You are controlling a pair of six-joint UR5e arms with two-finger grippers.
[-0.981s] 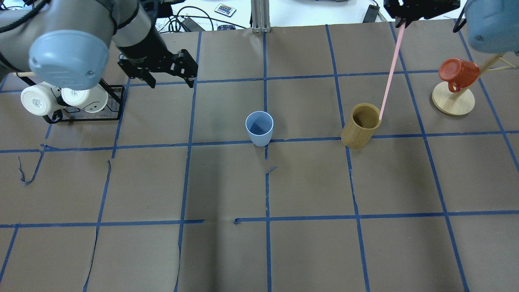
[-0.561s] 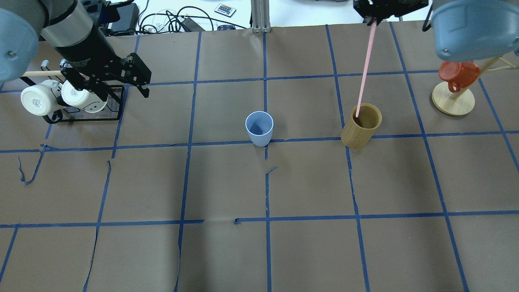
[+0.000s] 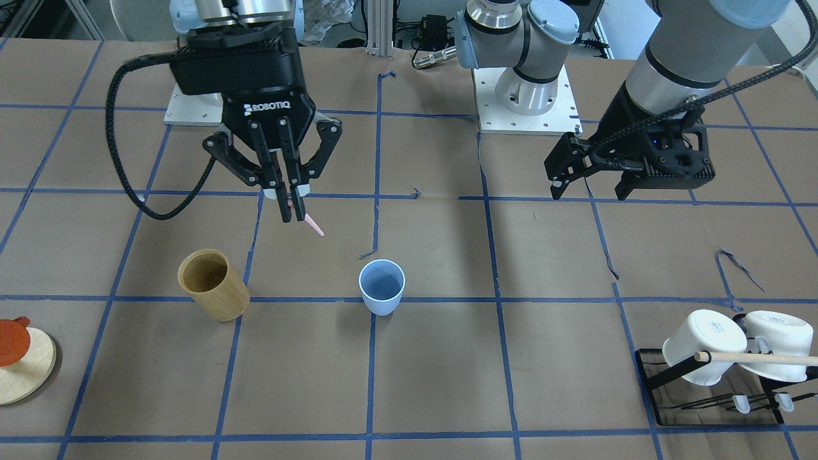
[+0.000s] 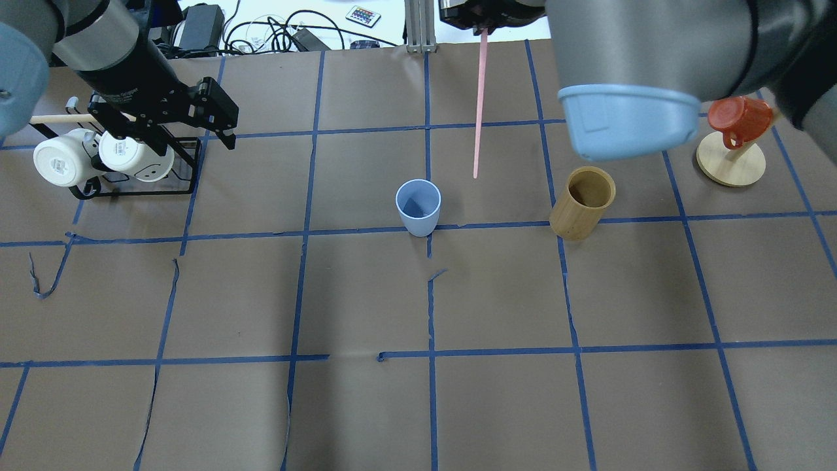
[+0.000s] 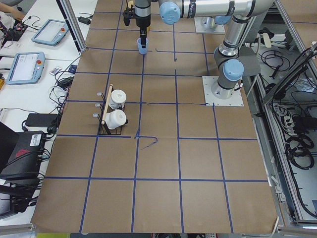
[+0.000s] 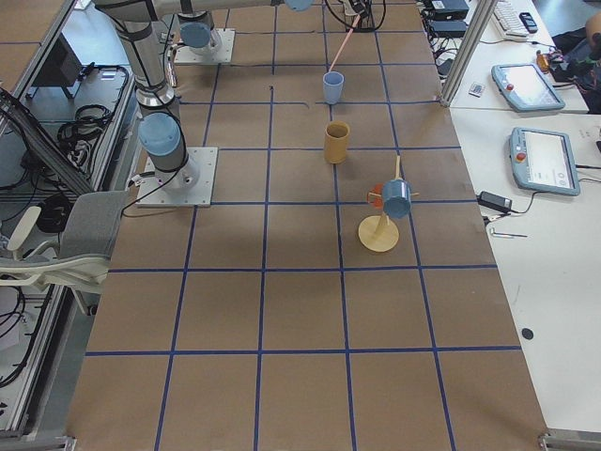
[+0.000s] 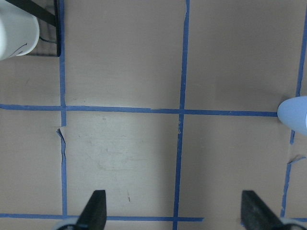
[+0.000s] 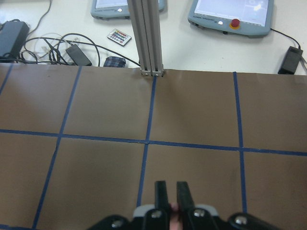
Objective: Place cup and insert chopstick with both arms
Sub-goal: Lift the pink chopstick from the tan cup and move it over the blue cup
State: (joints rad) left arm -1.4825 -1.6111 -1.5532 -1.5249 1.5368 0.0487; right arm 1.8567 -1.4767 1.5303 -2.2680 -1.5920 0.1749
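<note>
Six cups and mugs, one chopstick, two stands and two end effectors at one table [image 4: 366, 418].

The drinking vessels are one light blue plastic cup [image 4: 418, 206], one tan cylindrical wooden cup [image 4: 582, 203], two white ceramic mugs [image 4: 62, 161] [image 4: 134, 157], one red handled mug [image 4: 739, 118] and one blue mug. There is one slender pink chopstick [image 4: 479, 111]. The stands are one black wire rack [image 4: 195, 165] and one round-based wooden mug stand [image 4: 730, 165]. The black two-finger tools number two: one left end effector [image 3: 588, 189] and one right end effector [image 3: 293, 214].

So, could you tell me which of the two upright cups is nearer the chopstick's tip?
The pale blue cup in the middle; the wooden cup stands farther from the pink chopstick.
</note>
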